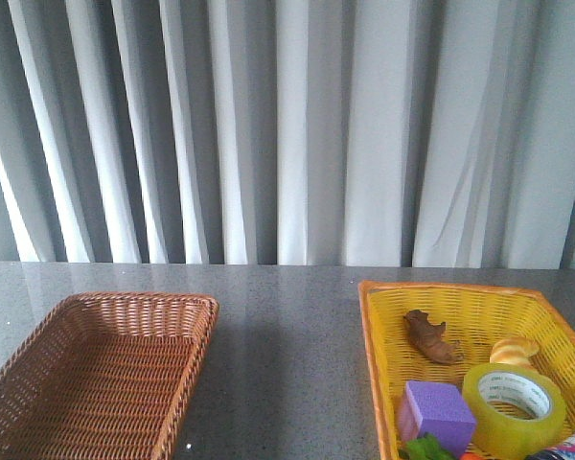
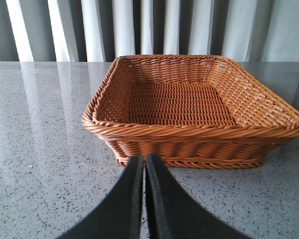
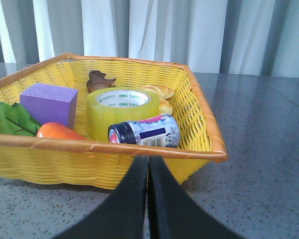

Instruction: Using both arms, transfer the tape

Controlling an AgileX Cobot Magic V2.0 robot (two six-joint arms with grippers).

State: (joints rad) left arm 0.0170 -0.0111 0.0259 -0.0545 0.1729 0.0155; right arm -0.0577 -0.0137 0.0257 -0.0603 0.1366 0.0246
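1. On our left stands the brown wicker basket, holding nothing – we judge it the place where the tape is meant to end up.
2. Our left tool has its fingers pressed together, gripping nothing; it hovers low over the grey surface just short of that basket's near rim, likely parked to receive a hand-over.
3. On our right, the yellow basket holds the clutter: a purple cube, a brown figure, a green leaf, an orange piece and a small can.
4. The tape stands flat on its side in that basket, core facing up, beside the cube and touching the can in front of it.
5. Our right tool – fingers likewise together, empty – sits outside the basket's near wall, so the tape lies beyond the rim and behind the can, well apart from it.
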